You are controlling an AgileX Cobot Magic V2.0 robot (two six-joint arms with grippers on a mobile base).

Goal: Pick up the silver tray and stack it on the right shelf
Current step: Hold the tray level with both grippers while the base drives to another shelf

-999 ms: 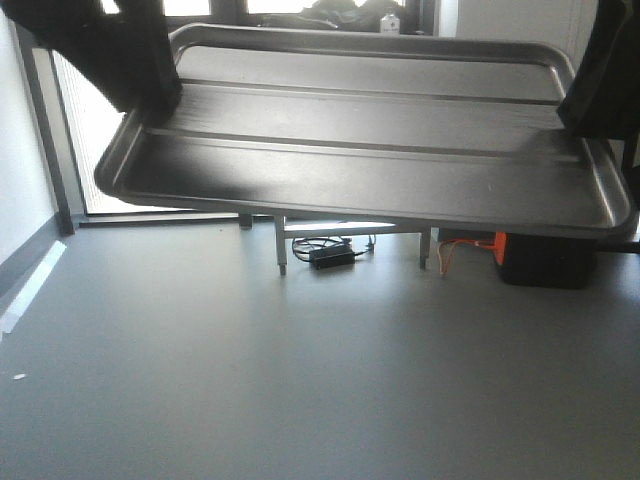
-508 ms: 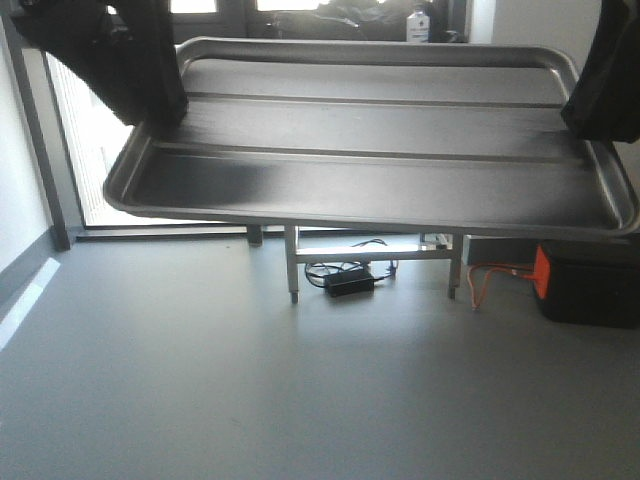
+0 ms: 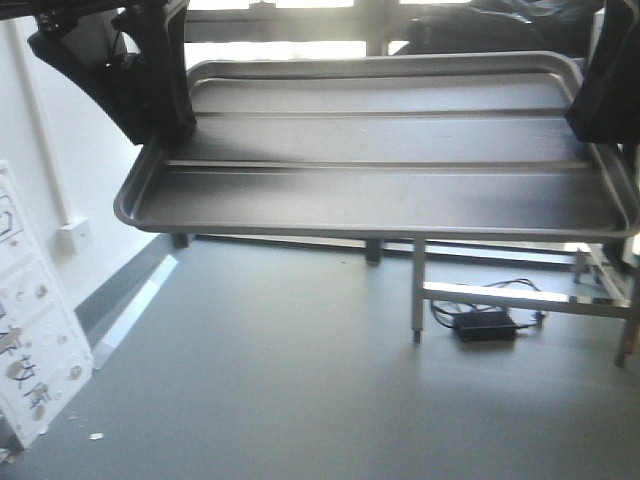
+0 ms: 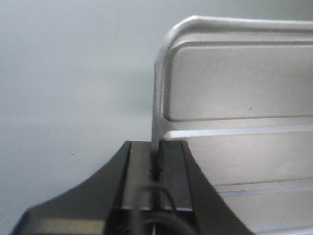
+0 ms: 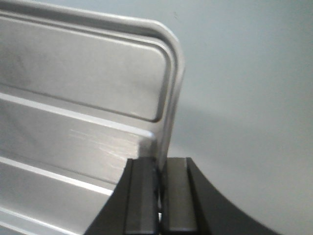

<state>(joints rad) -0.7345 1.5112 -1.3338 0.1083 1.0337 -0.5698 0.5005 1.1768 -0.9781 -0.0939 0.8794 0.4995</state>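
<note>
Left wrist-mounted view first: the left gripper (image 4: 156, 159) has its two black fingers pinched on a short-side rim of the silver tray (image 4: 234, 98), with the metal edge sandwiched between them. In the right wrist-mounted view it's the mirror picture, with the right gripper (image 5: 160, 169) clamped on the opposite rim, close to a rounded corner. So the grab looks done to me: the tray is off any surface and hanging in the air between the two arms.

Out to the exterior front-facing view, the tray spans nearly the whole width. It's roughly level side to side with its two-ridged floor showing, and the arms come down onto its ends from above. Below it there's only grey floor (image 3: 260, 380).

Farther back are a steel frame (image 3: 520, 295) with a black power brick (image 3: 484, 326) under it and a white panel (image 3: 30, 330) leaning at the left wall. Bright windows lie beyond.

No roller shelf is in sight, so all the stacking is left: find the right shelf, line up, set the tray on.
</note>
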